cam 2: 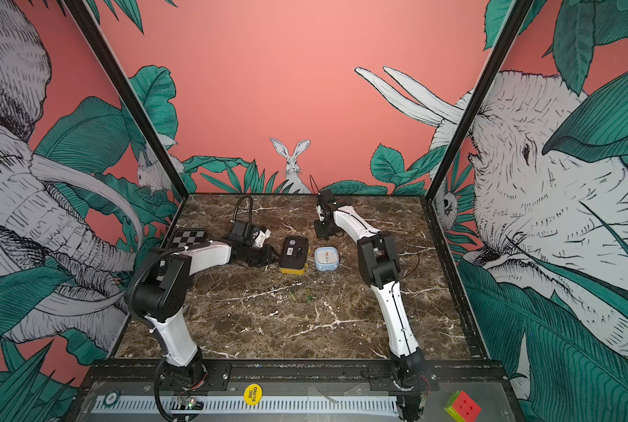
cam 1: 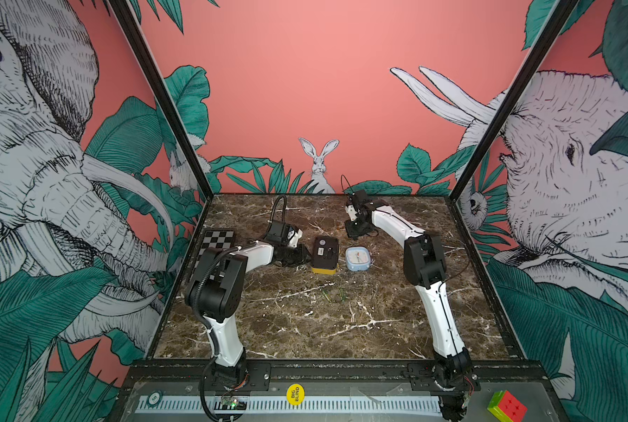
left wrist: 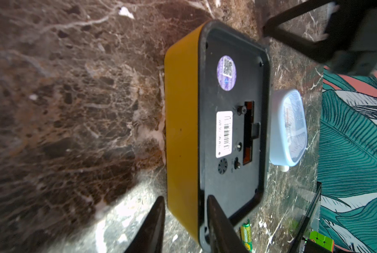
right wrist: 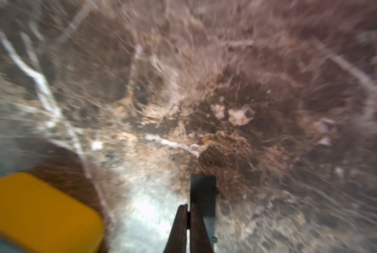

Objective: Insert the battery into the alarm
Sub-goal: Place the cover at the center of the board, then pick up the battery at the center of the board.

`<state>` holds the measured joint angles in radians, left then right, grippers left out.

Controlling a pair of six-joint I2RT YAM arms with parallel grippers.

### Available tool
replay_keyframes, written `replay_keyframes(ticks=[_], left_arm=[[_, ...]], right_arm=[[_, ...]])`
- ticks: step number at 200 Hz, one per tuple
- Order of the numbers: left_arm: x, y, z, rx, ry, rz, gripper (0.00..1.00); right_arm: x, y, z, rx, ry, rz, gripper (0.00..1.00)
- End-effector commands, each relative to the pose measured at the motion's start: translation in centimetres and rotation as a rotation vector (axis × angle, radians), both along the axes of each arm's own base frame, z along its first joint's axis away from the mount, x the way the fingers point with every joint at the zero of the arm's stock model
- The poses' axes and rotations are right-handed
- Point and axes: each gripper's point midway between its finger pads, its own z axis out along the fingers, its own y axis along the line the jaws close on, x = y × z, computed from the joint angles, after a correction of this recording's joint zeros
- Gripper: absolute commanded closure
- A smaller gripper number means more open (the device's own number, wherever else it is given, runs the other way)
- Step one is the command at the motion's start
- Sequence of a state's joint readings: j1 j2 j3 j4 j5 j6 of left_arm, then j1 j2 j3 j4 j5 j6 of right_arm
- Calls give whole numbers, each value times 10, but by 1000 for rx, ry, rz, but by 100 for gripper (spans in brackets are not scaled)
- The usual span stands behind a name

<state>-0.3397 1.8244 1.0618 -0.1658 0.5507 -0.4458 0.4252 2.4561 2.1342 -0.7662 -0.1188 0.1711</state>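
The alarm (cam 1: 325,254) lies face down near the middle of the worktop (cam 1: 305,329), its yellow casing underneath and its black back up. In the left wrist view a long recess in that back (left wrist: 249,133) stands uncovered and looks reddish inside. Two green batteries (cam 1: 327,296) (cam 1: 341,294) lie loose on the marble, apart from the alarm on the side toward the front edge. A small blue clock (cam 1: 357,258) sits just beside the alarm, on the side toward the right edge.

The left pincer (left wrist: 186,208) reaches in from the left edge. Its jaws are parted, one finger over the black back and one outside the yellow side, with the alarm's corner between them.

The right pincer (right wrist: 187,208) hangs low toward the far edge, its fingertips pressed together. A dark flat plate (right wrist: 204,190) sits at its tips, but I cannot tell whether the plate is gripped. A checkerboard (cam 1: 217,239) lies against the left edge.
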Motion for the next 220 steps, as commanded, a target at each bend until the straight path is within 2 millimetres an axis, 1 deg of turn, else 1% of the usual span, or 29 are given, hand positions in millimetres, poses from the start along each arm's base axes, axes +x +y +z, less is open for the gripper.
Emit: replay_keyframes(ticks=[1, 8, 16, 28, 41, 51, 59, 73, 94, 100, 112, 122, 128, 147, 161, 176, 192, 220], left_arm=[[7, 2, 28, 17, -68, -19, 63], [8, 1, 28, 21, -71, -31, 62], [11, -1, 30, 24, -73, -47, 61], [14, -3, 34, 26, -76, -67, 59], [15, -4, 41, 28, -87, -85, 58], [16, -3, 47, 31, -112, -96, 57], [18, -1, 51, 38, -136, -97, 56], [23, 3, 57, 33, -151, -95, 56], [32, 11, 65, 14, -168, -85, 56], [34, 12, 67, 8, -179, -84, 56], [38, 14, 69, 4, -195, -83, 56], [40, 16, 70, 1, -200, -87, 56], [41, 16, 70, 2, -203, -89, 56], [43, 20, 69, 6, -205, -84, 56], [44, 25, 68, 4, -204, -69, 56], [42, 30, 68, 6, -208, -57, 57], [39, 35, 67, 10, -211, -44, 57], [34, 38, 66, 12, -209, -37, 58]], right_arm=[[3, -2, 4, -16, -4, 6, 96], [3, -4, 3, -18, 1, 1, 88], [2, -3, 5, -16, 2, 0, 78], [3, -4, 11, -16, -15, -6, 67], [2, -4, 30, 0, -49, -3, 61], [3, -2, 48, 22, -94, -1, 57], [2, -1, 63, 43, -122, 3, 55], [-6, -2, 81, 65, -137, 10, 52], [-25, 0, 104, 84, -153, 32, 51], [-33, 0, 104, 79, -148, 37, 51], [-51, 3, 112, 86, -149, 59, 51], [-70, 11, 115, 97, -135, 97, 52], [-84, 20, 119, 108, -130, 132, 52], [-137, 50, 116, 120, -82, 258, 53], [-174, 70, 103, 121, -17, 316, 54], [-203, 83, 87, 111, 50, 326, 56], [-224, 92, 74, 102, 79, 325, 56], [-239, 99, 54, 88, 104, 315, 56]])
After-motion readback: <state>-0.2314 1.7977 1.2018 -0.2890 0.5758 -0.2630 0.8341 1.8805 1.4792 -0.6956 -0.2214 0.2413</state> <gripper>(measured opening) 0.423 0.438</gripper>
